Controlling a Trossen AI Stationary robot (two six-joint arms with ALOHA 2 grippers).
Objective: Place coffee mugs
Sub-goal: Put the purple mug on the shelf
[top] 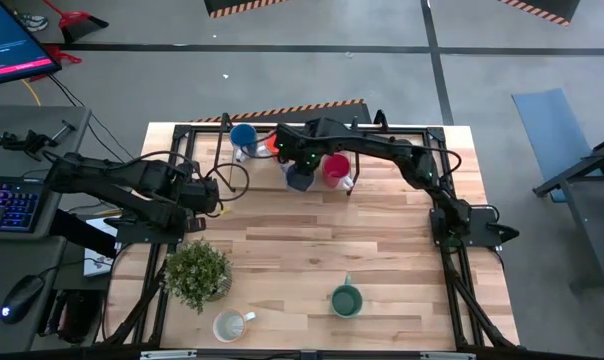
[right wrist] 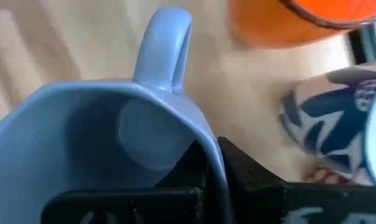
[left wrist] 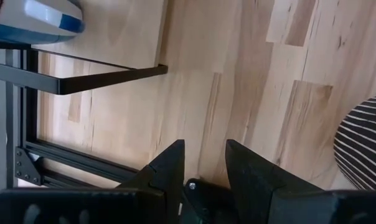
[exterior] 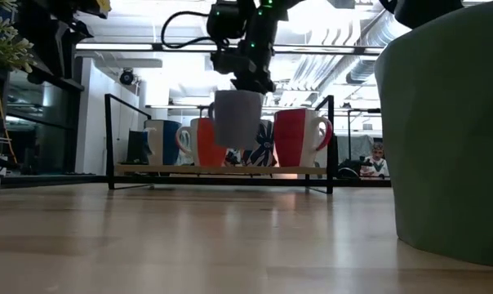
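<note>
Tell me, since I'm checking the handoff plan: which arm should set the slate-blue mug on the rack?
Right. The right gripper is shut on the slate-blue mug, hanging by the rack; the left gripper waits open at the table's left edge.

High view: evenly lit from overhead, soft short shadows under the arms on the wooden table (top: 312, 250); screen glow at upper left of frame. Low view: strongly backlit, ceiling lights (exterior: 328, 20) blown out across the top centre, arms w/ mugs reading dark against them; green mug (exterior: 446, 131) at right edge is huge, out of focus; tabletop foreground soft. Left wrist view: bright, sharp wood grain, fingers (left wrist: 169, 171) at bottom dark, slightly blurred. Right wrist view: close-up, slate-blue mug (right wrist: 107, 137) soft, orange mug (right wrist: 281, 25) at top right blurred.
</note>
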